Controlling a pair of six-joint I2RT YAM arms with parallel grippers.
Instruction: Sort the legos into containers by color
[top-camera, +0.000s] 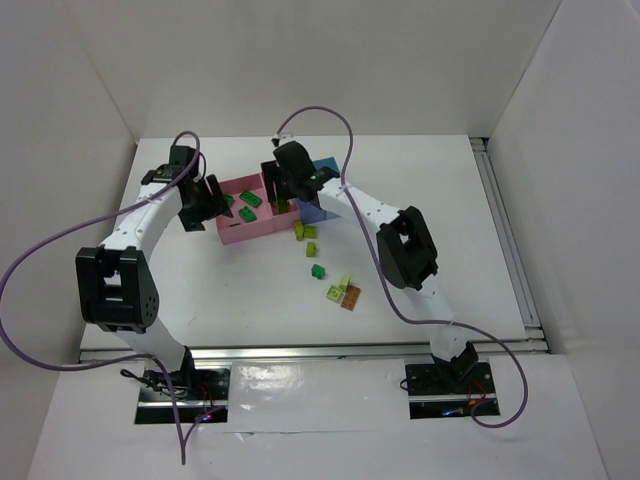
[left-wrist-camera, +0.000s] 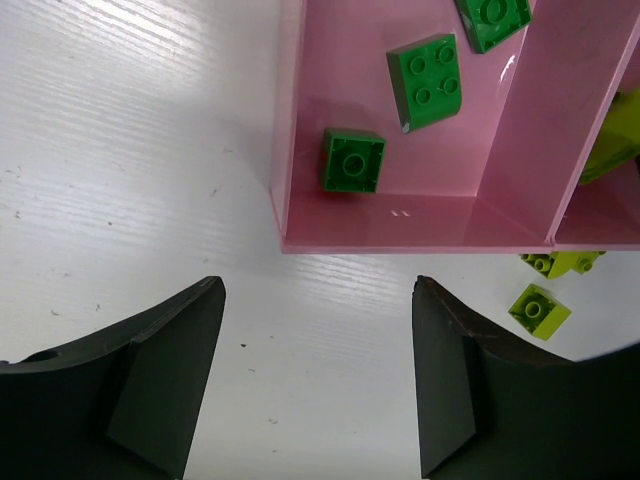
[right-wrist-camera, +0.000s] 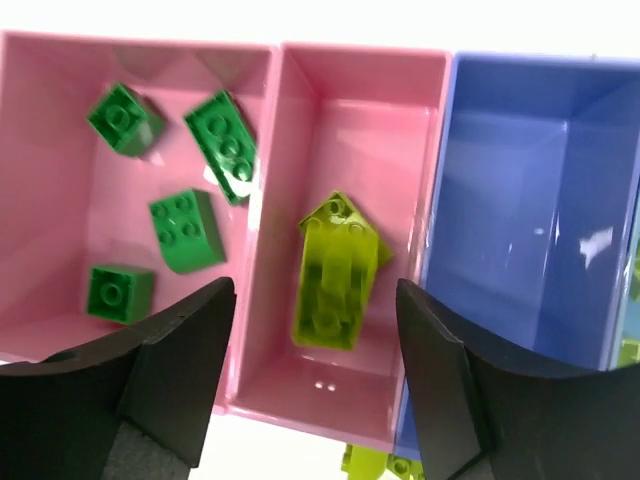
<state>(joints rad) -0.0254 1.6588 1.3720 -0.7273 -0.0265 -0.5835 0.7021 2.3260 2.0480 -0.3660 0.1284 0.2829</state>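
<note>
Right gripper spread wide over the inner pink bin, blurred yellow-green brick beneath it inside that bin, four dark green legos in the end pink bin, left gripper also spread, over the table just beside that bin, loose legos nearby

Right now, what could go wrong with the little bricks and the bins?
The left tool hangs open close beside the outer wall of the pink plastic bin; it could bump and shove that bin. Small yellow-green plastic bricks lie close to the bin's near wall, so a tool reaching for them might strike that wall.
</note>
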